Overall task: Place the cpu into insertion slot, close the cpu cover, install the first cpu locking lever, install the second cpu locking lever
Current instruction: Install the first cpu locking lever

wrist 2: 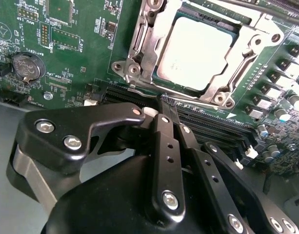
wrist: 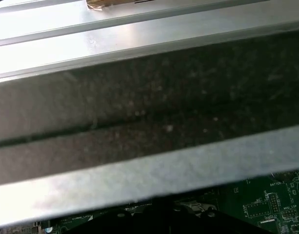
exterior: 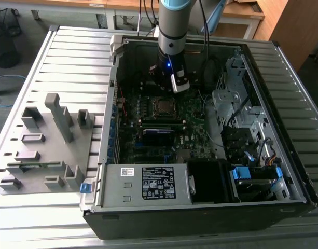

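Note:
The cpu (wrist 2: 198,51) lies flat in its socket on the green motherboard (wrist 2: 76,39), its silver-grey top showing. The cpu cover (wrist 2: 139,46), a silvery metal frame, lies closed around it. A thin metal lever rod (wrist 2: 188,101) runs along the socket edge nearest my gripper. My gripper (wrist 2: 161,105) has its black fingers pressed together, with the tips right at that edge and nothing visible between them. In the exterior view the arm's wrist (exterior: 169,62) stands just behind the cpu (exterior: 161,106) inside the open computer case.
A grey fixture tray (exterior: 44,140) with upright holders lies at the exterior view's left. The power supply (exterior: 148,184) fills the case's front and drive cages (exterior: 236,104) stand on the right. A black module (exterior: 159,136) sits in front of the socket. The case wall (wrist: 139,122) is close.

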You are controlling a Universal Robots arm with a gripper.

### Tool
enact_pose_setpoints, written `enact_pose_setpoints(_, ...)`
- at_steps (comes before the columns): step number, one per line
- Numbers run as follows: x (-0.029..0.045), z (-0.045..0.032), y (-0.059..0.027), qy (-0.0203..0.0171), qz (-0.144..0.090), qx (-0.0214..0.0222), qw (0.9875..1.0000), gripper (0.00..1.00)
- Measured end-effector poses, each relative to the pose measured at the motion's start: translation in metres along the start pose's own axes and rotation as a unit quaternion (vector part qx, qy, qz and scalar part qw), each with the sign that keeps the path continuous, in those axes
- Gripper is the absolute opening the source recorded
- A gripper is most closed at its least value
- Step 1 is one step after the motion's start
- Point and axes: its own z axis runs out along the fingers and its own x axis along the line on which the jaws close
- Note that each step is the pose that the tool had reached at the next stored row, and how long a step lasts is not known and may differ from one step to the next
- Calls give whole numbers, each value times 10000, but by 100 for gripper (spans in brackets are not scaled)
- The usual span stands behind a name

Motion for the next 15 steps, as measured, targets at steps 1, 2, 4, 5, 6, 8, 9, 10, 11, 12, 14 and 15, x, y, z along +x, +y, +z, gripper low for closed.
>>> enact_pose_setpoints(1,0,3,0,-1,2,4,10000,10)
enact_pose_setpoints(2,0,4,-1,-2,3,7,10000,10)
enact_pose_setpoints(4,0,4,-1,-2,3,9,10000,10)
enact_pose_setpoints(5,0,4,-1,-3,3,9,10000,10)
enact_pose_setpoints(6,0,4,-1,-3,4,8,10000,10)
enact_pose_setpoints(8,0,4,-1,-3,7,8,10000,10)
enact_pose_setpoints(9,0,4,0,-5,15,7,10000,10)
enact_pose_setpoints(10,0,-2,0,-7,27,9,10000,10)
enact_pose_setpoints(11,0,-13,2,-8,35,9,10000,10)
enact_pose_setpoints(12,-1,-25,4,-9,41,8,10000,10)
enact_pose_setpoints(14,-1,-54,10,-11,51,7,10000,10)
enact_pose_setpoints(15,-1,-68,12,-12,55,7,10000,10)
